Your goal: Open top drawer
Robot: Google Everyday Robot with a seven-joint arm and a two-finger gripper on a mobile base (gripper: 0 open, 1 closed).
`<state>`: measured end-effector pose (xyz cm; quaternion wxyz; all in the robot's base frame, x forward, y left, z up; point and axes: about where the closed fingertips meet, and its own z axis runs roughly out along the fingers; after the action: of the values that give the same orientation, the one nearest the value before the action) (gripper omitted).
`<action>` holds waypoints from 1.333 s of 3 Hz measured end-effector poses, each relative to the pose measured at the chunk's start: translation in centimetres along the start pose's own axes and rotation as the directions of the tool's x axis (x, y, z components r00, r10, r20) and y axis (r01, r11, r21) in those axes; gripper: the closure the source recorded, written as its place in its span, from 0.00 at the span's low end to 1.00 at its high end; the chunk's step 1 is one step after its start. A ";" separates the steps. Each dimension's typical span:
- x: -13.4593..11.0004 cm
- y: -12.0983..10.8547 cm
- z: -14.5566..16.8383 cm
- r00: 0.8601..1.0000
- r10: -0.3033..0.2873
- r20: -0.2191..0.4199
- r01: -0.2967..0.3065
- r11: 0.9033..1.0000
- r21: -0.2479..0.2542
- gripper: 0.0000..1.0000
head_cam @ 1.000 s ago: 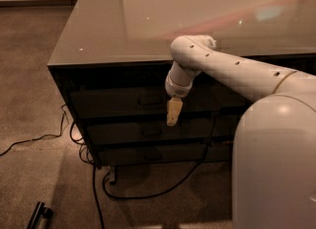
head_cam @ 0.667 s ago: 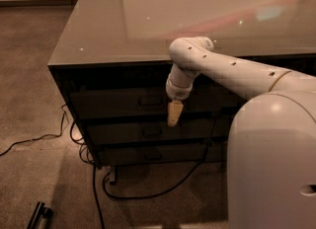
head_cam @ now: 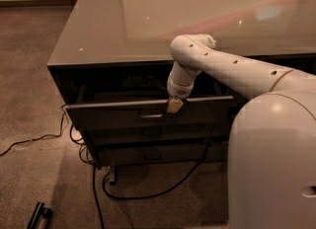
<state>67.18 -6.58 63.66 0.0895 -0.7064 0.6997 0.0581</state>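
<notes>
The top drawer (head_cam: 108, 117) of the dark cabinet stands partly pulled out, its tall flat front forward of the cabinet face and a dark gap behind it. Its small metal bar handle (head_cam: 150, 116) is at the centre of the front. My gripper (head_cam: 174, 105) hangs down from the white arm and sits at the drawer front's top edge, just right of and above the handle. The drawer's inside is dark and mostly hidden.
Two shorter drawers (head_cam: 148, 134) (head_cam: 153, 155) below are closed. A glossy grey countertop (head_cam: 148, 25) overhangs the cabinet. Black cables (head_cam: 148, 193) trail on the carpet under and left of the cabinet. A dark bar-shaped object (head_cam: 39, 215) lies at bottom left. My white body (head_cam: 271, 164) fills the right.
The top drawer has come out from flush to partly open. The gripper has moved toward the camera with the drawer front.
</notes>
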 end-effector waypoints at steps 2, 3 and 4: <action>0.0 0.0 0.0 1.000 0.000 0.000 0.000 1.000 0.000 0.39; -0.8 0.3 0.1 1.000 -0.025 0.015 0.024 1.000 0.012 0.16; -0.9 2.6 -1.1 0.998 -0.041 0.040 0.039 0.998 0.051 0.00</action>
<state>64.55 -5.90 64.78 0.1228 -0.7164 0.6847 0.0532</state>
